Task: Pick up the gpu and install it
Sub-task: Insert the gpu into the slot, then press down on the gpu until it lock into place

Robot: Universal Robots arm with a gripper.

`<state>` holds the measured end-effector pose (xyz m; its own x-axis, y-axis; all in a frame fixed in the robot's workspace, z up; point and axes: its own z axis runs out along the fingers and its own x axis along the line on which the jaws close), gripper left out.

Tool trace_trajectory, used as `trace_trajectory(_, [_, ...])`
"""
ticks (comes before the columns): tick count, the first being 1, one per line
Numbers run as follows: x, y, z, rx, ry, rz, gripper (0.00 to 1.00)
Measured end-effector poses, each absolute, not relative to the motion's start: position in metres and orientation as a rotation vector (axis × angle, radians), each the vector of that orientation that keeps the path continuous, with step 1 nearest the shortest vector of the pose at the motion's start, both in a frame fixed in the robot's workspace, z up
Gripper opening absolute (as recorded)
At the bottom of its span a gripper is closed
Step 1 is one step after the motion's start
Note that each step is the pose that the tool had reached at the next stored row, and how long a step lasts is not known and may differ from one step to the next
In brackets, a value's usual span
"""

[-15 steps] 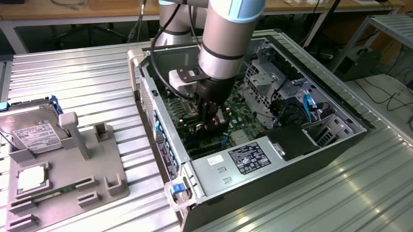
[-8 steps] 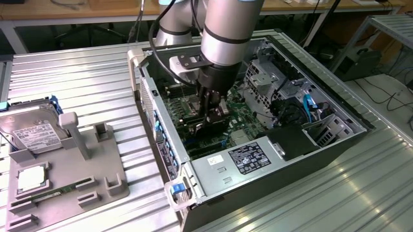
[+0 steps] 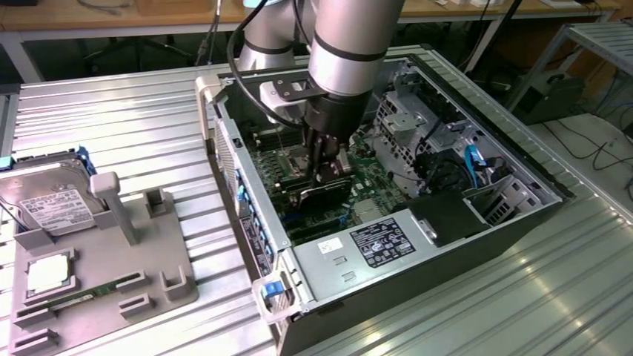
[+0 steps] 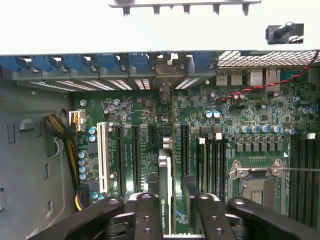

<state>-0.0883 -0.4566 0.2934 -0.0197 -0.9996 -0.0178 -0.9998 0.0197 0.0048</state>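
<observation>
Gpu (image 4: 167, 200) edge-on between open gripper (image 4: 172, 212) fingers above motherboard (image 4: 220, 120) slots. Slight misalignment with slot: card could be jammed, connector damaged.

- Green printed motherboard (image 4: 150, 125) with black slots and one white slot (image 4: 102, 157)
- Black-faced gpu card (image 4: 166, 210) with green-lettered edge
- Blue plastic slot clips (image 4: 75, 62)
- Pale grey holder tray (image 3: 109, 259)
- Silver hard drive with white label (image 3: 44, 200)
</observation>
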Motion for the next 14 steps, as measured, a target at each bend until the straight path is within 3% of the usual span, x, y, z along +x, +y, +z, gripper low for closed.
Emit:
trace_trajectory(4, [-0.0883,-0.4566,0.2934,-2.193,2.237,0.025,0.11])
trace_trajectory(14, [-0.0883,-0.4566,0.2934,-2.193,2.237,0.025,0.11])
